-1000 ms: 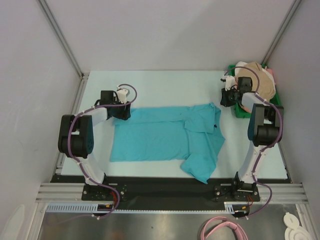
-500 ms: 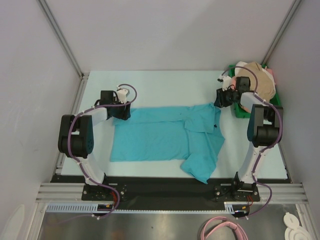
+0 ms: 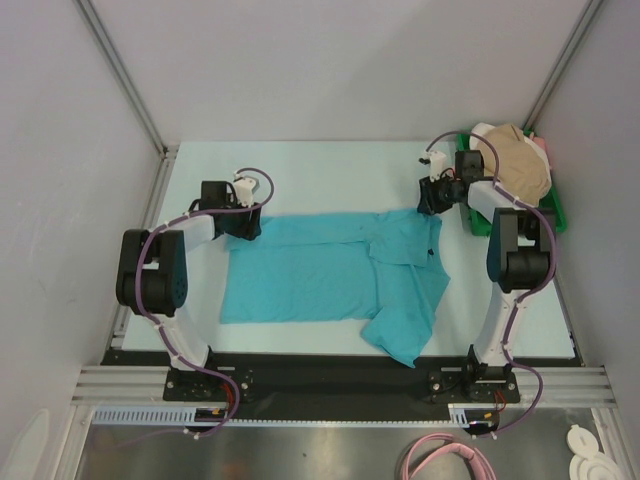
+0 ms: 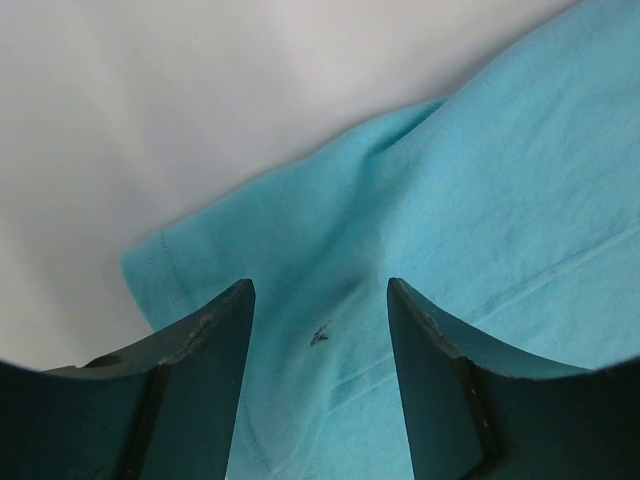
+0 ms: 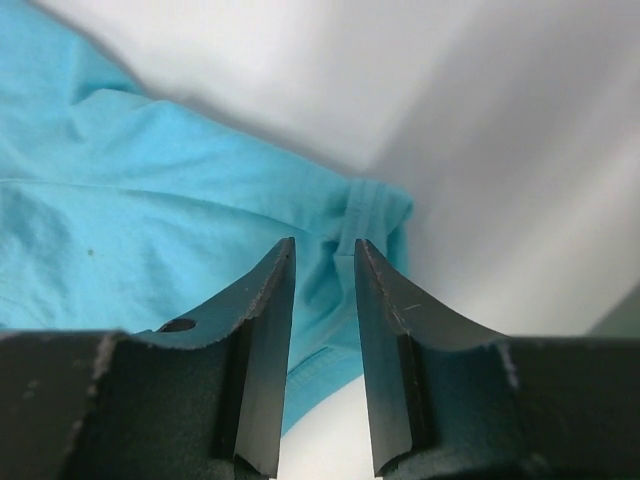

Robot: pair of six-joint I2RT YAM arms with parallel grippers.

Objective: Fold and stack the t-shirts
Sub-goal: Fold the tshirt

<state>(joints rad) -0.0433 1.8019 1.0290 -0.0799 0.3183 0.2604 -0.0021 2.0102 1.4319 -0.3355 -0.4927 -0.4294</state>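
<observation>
Reaching teal t-shirt (image 3: pixel 310 270): right jaws

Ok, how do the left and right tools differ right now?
The left tool stands part open, while the right tool shows only a narrow gap between its fingers. The left tool is over the far-left corner of the teal shirt, and the right tool is over its far-right corner. Both are over cloth near an edge, and neither visibly grips it.

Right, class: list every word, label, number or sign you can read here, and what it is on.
None can be read. The teal t-shirt bears only a small dark mark, too tiny to read as lettering; the tan shirt and green tray show no writing.
</observation>
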